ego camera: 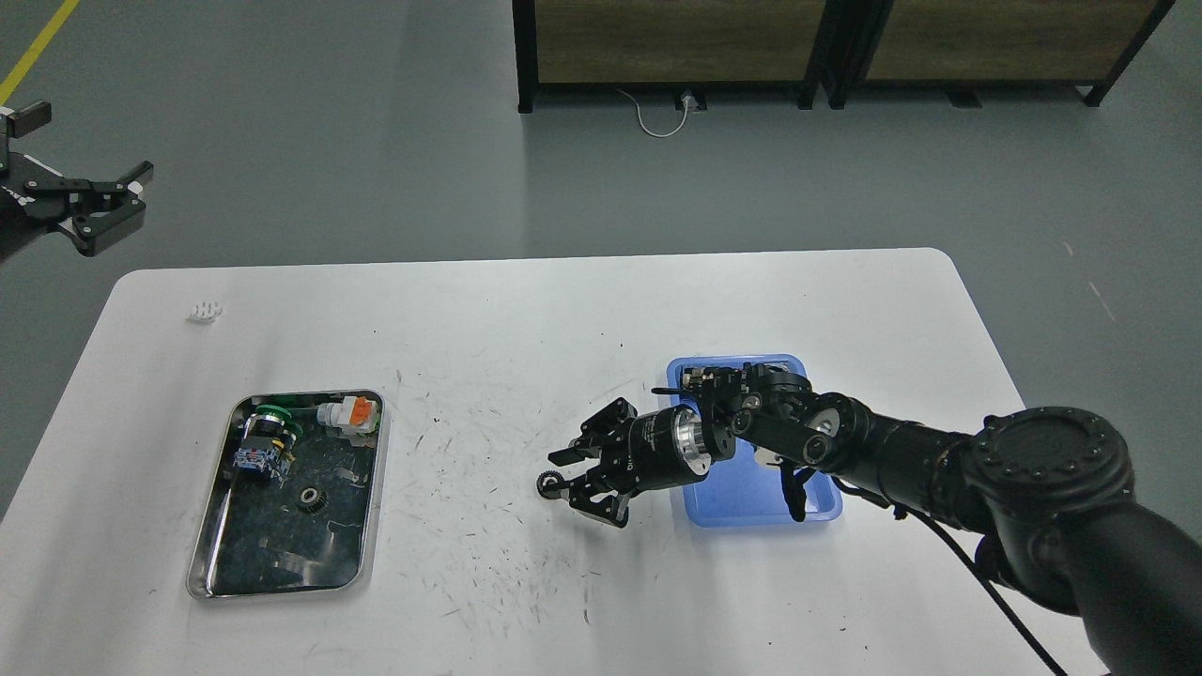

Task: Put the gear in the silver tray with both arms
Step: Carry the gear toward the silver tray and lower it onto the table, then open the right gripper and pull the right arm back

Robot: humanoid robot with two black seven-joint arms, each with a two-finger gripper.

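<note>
- My right gripper (573, 479) sits at centre frame, just left of the blue tray (751, 488), fingers pointing toward the left edge of the picture.
- A small dark gear (547, 484) is at its lower fingertips; I judge the fingers are apart, though the gear is tiny and I can't tell whether it is lifted or touching the table (563, 310).
- The silver tray (368, 526) lies at lower left, well apart from that gripper and almost straight left of it. Its long axis runs from the near edge toward the far edge of the table.
- Another gear (311, 499) already rests on the tray floor, with a green-and-blue part (266, 441) and an orange-and-white part (347, 414) at its far end.
- My left gripper (103, 202) hangs spread and empty at upper left, off the table, about as far from the tray as the right one.
- The coming move, as I judge it, is a carry leftward.
</note>
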